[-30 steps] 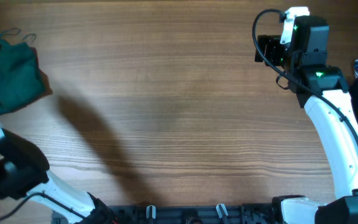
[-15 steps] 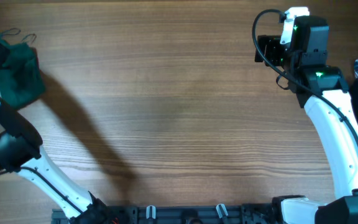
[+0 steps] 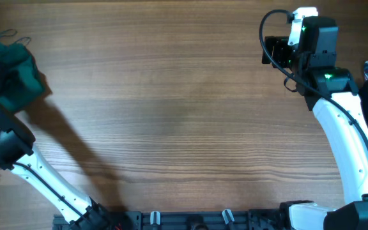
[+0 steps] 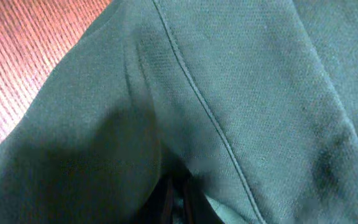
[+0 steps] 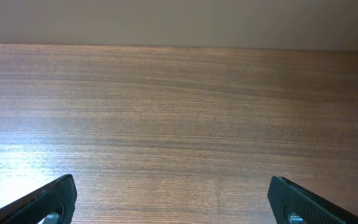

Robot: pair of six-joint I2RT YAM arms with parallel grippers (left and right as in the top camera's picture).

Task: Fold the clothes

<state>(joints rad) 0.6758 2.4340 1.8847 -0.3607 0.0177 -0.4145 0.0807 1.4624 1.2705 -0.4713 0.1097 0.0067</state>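
One dark green garment (image 3: pixel 13 71) is lying at the far left edge of the worktop (image 3: pixel 171 121), now bunching tighter and drawing toward that edge as the left arm (image 3: pixel 2 137) is swinging in behind it. Left jaws are looking pinched together on a fold, with fabric (image 4: pixel 241 93) filling the wrist view. Right jaws are hanging apart and empty near the far right corner, unmoved. Folding proper isn't starting yet; the garment probably needs dragging inward and flattening.

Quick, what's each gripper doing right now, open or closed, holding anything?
Left gripper: looks closed on the green garment, though mostly buried in it.
Right gripper: open, empty.
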